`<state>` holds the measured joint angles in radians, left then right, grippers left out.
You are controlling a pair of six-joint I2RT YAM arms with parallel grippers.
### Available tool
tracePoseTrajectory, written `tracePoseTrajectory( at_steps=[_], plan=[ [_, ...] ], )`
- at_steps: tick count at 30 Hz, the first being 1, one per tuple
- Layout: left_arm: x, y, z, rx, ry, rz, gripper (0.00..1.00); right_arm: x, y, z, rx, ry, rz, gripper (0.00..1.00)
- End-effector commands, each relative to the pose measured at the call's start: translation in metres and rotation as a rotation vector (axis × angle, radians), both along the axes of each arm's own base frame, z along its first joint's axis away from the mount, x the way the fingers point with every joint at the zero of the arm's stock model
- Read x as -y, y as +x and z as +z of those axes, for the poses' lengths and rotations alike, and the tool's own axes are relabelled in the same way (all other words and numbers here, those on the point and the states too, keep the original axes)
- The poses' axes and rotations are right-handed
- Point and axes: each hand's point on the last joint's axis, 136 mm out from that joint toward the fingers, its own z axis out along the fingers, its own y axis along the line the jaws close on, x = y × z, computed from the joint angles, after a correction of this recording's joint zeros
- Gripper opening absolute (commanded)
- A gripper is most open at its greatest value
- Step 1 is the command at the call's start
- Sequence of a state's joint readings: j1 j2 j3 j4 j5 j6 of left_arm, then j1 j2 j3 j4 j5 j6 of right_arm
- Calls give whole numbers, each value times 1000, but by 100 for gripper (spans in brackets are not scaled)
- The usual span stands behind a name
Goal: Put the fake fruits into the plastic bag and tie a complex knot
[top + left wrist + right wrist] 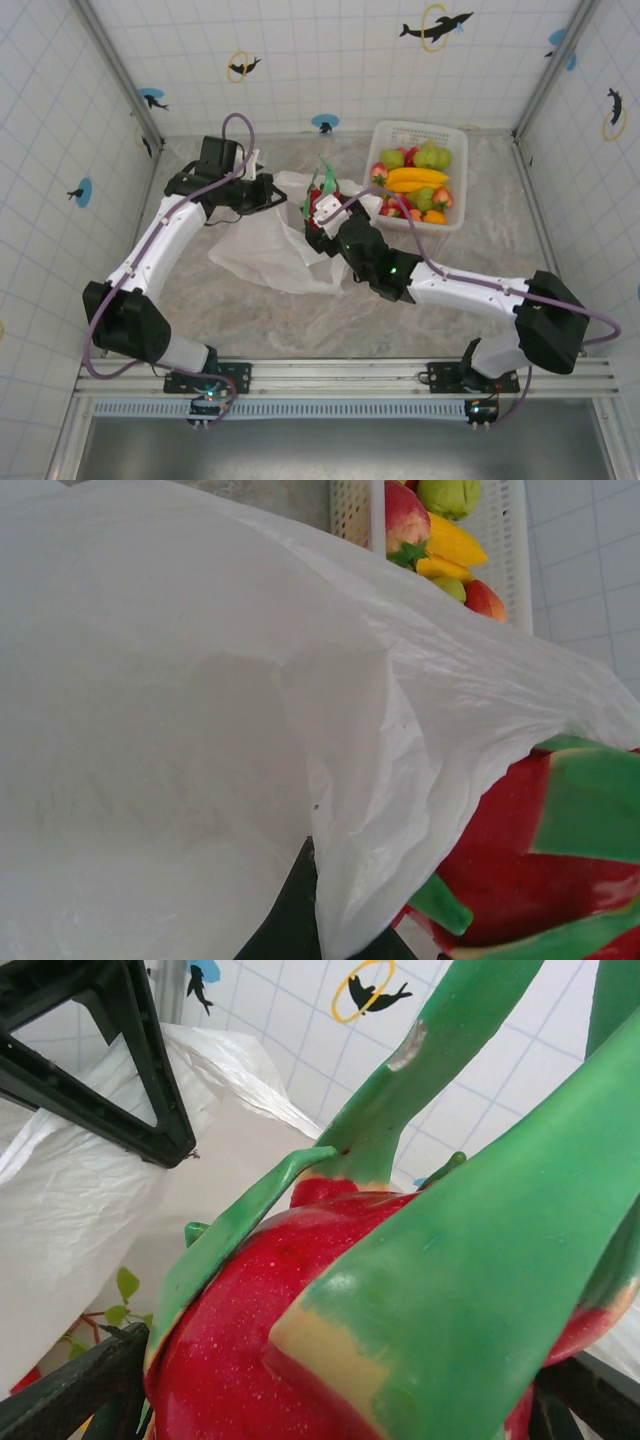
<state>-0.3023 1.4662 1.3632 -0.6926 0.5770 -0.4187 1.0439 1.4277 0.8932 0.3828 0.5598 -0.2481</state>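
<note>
- Table [330, 310]: marbled grey-beige top, enclosed by white tiled walls.
- Plastic bag [262, 252]: thin, translucent white, crinkled film. It lies on the table left of centre, between the two arms and to the left of the basket. Its upper edge is lifted off the surface. In the left wrist view the film [200, 730] drapes in soft folds with a sharp creased edge.
- Basket [418, 127]: rigid white lattice, rectangular, at the far right of the table. It is separate from the bag.
- Left gripper [266, 192]: jaws fully closed, pinching the bag's raised upper-left edge.
- Right gripper [320, 212]: jaws spread wide and clamped on the dragon fruit. The dark fingers [70, 1395] bracket the fruit's red body.
- Dragon fruit [322, 192]: glossy red body with long green scales, pale yellow where they meet the skin [300, 1350]. It is held above the table, over the bag's open mouth. Contact with the film cannot be determined.
- Remaining fake fruits, all inside the basket:
  - Banana [415, 179]: yellow, lying across the middle.
  - Pears [432, 157]: green, at the far side.
  - Strawberries [441, 197]: red with green caps.
  - Orange [434, 216]: at the near wall.
</note>
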Motion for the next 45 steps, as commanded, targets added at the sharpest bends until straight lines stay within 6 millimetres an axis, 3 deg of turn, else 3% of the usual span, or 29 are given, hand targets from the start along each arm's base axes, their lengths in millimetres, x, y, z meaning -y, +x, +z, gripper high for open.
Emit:
tracePoseTrajectory(
  at_steps=[1,6,14,24,28,41,45],
  plan=[
    [5,-5,21,44,-25,-32,0,-3,-5,18,91,35,30,59],
    [7,-4,25,46,-42,-30,0,-18,-22,-1,103,23,135,59],
    [10,-5,27,46,-47,-30,0,-43,-24,-33,57,30,158,59],
    [8,-7,32,52,-44,-11,0,-39,-18,-76,8,-10,108,59],
    [9,-10,33,50,-45,-12,0,-38,-7,-77,-53,20,90,59],
    [32,-26,40,48,-62,-62,0,-46,23,-50,-225,178,51,60],
    [39,-28,47,57,-79,-70,0,-48,35,-54,-271,218,40,61]
  ],
)
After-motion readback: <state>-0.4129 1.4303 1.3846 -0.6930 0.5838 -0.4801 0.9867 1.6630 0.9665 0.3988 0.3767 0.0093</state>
